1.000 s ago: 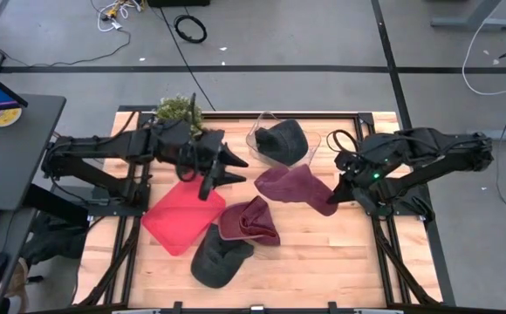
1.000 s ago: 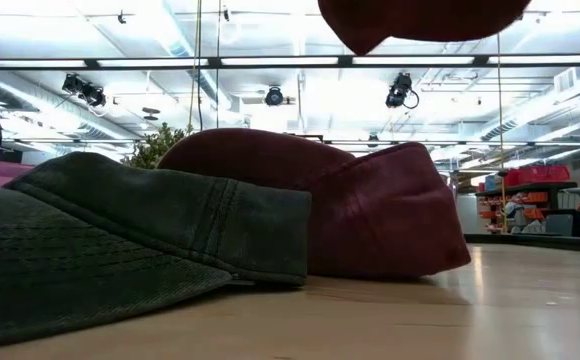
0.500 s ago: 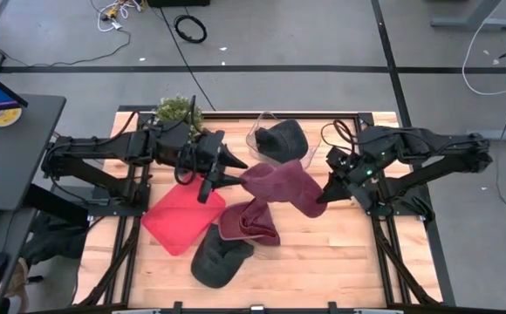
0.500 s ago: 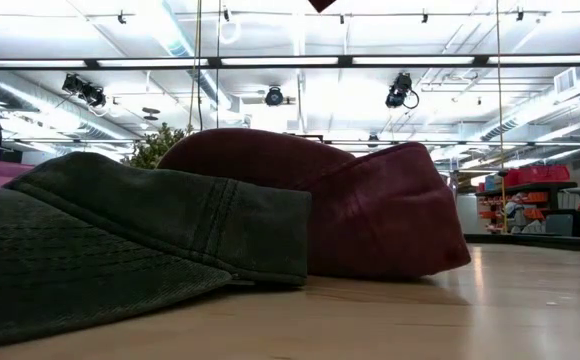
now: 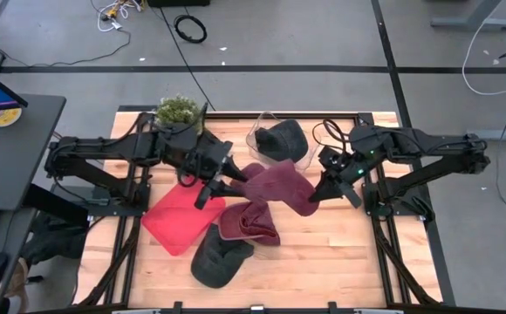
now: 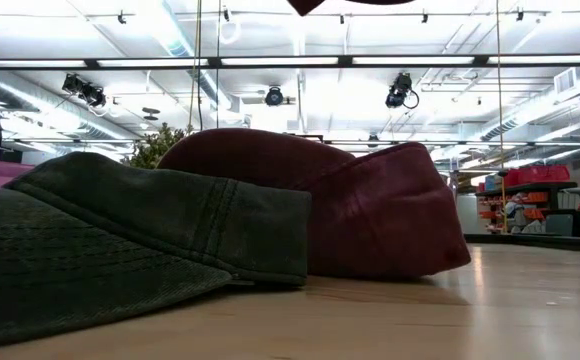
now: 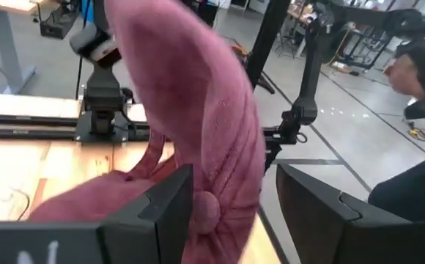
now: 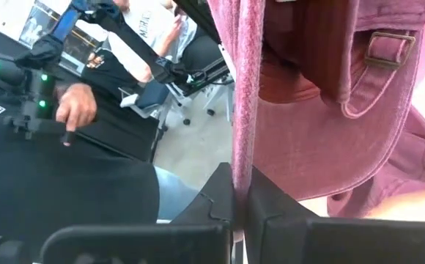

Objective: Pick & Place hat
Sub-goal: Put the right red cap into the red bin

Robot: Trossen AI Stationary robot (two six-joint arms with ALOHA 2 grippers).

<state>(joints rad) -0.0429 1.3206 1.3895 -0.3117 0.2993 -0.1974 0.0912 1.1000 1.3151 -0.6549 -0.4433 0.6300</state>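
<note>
A maroon hat (image 5: 275, 183) hangs in the air over the middle of the table, between my two grippers. My right gripper (image 5: 316, 194) (image 8: 240, 183) is shut on its right end. My left gripper (image 5: 234, 180) (image 7: 234, 176) is open, and the hat's crown (image 7: 212, 147), with its top button, stands between the two fingers. A sliver of the hat (image 6: 350, 3) shows at the upper edge of the low view. A second maroon hat (image 5: 249, 222) (image 6: 320, 200) and a dark green hat (image 5: 218, 257) (image 6: 120, 240) lie on the table below. My left gripper is open around the hat's crown; the cloth lies close against one finger (image 7: 165, 213), and I cannot tell whether it touches. My right gripper pinches a thin edge of the hat (image 8: 242, 147) between its two fingers, beside the back strap with its brass buckle (image 8: 388, 48). The fingers come slanting from the table's right. The hat is lifted clear.
A flat red thing (image 5: 179, 216) lies on the table's left part. A black hat (image 5: 281, 139) sits in a clear container at the far edge, next to a small plant (image 5: 179, 109). People sit beyond the table (image 8: 88, 147).
My right gripper has carried the maroon hat toward the table's left and upward, up to my left gripper. The hat's free end now stands between the left gripper's open fingers. In the low view the hat has risen almost out of the picture.
</note>
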